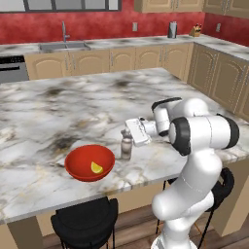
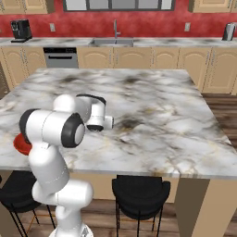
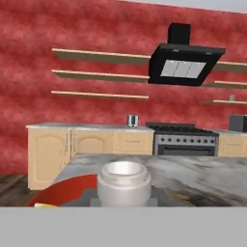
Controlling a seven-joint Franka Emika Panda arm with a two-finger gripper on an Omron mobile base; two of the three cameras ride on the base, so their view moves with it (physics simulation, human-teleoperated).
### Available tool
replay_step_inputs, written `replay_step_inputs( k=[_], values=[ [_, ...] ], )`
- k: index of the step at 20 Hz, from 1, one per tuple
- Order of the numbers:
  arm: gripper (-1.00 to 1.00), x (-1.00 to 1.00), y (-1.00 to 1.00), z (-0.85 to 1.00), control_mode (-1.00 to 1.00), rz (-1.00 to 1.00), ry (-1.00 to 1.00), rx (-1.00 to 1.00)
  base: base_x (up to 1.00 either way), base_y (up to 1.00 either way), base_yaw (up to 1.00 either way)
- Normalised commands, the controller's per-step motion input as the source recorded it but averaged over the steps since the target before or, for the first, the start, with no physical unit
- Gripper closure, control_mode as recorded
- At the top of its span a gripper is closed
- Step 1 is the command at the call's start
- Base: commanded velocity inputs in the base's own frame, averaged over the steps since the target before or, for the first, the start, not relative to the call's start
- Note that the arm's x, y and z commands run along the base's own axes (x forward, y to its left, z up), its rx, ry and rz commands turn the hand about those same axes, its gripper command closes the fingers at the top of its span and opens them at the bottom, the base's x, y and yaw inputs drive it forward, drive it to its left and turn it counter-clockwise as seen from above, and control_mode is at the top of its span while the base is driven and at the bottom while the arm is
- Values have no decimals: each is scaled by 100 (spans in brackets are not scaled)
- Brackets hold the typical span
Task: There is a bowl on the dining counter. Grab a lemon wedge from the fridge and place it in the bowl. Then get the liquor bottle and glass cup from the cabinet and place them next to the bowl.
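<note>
The red bowl (image 1: 90, 162) sits near the front edge of the dining counter (image 1: 58, 107), with the yellow lemon wedge (image 1: 97, 168) inside it. Just right of the bowl stands the liquor bottle (image 1: 126, 148), upright with its base at the marble. My gripper (image 1: 128, 136) reaches in from the right and is shut on the bottle's neck. In the hand view the bottle's pale rim (image 3: 123, 179) sits between my fingertips (image 3: 89, 195), with the bowl (image 3: 67, 190) behind it. The cabinet shelves (image 3: 96, 77) hang on the red wall beyond. The fridge and the glass cup are out of view.
Black stools (image 1: 85, 221) (image 2: 139, 192) stand under the counter's front edge. A stove (image 3: 185, 142) and black hood (image 3: 185, 62) line the far wall, with a grey canister (image 3: 132, 120) on the wall counter. The sink (image 1: 63, 46) is behind the island.
</note>
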Motion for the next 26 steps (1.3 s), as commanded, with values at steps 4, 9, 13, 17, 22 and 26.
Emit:
replay_step_inputs(
  k=[4,9,13,17,22,26],
  values=[
    [100,9,6,-23,-100,0,1,-3,0,0,0],
    [100,10,7,-21,-100,0,0,-4,0,0,0],
    [100,1,10,-18,-100,0,0,-3,0,0,0],
    [100,0,8,-22,-100,0,0,-1,0,0,0],
    [-100,-23,0,-14,-100,0,-2,0,0,0,0],
    [-100,-25,0,-1,-100,0,-10,0,0,0,0]
  ],
)
